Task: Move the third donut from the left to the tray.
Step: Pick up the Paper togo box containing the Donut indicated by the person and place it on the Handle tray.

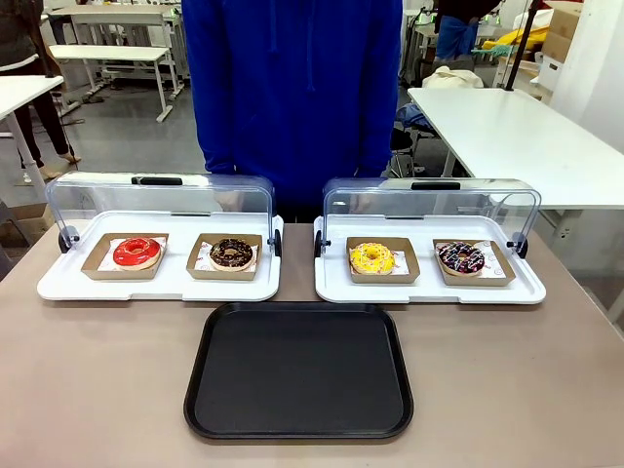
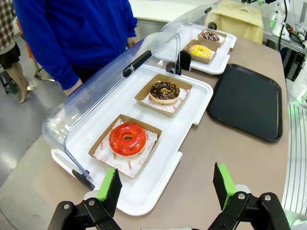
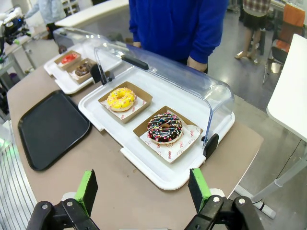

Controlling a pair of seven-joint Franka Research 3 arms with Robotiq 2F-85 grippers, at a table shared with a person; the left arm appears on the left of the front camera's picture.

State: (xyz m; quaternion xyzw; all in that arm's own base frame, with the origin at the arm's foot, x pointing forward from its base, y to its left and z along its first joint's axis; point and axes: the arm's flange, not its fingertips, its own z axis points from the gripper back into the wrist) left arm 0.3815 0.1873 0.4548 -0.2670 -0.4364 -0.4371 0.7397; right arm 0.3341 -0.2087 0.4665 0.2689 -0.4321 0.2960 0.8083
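Yellow icing, glossy and flecked with pale sprinkles, tops the ring-shaped yellow donut. It rests on white paper inside a shallow brown cardboard square. That square sits on the right-hand base, a smooth white plastic slab with rounded corners. A curved clear lid stands tilted back behind it. At 3 o'clock from the yellow donut, on the same base, lies a dark donut with mixed sprinkles.

The tray is matte black plastic, rectangular with rounded corners and a raised rim. It lies flat on the grey-brown surface, at about 7 o'clock from the yellow donut and just beside both bases.

The left-hand base carries a shiny red donut and a chocolate donut, each in its own cardboard square. A person in a blue fleece top stands at 12 o'clock, behind the lids.

The left pincer is spread wide with its green pads far apart and nothing between them, well away from the red donut. The right pincer is equally wide and empty-handed, well away from the dark donut.
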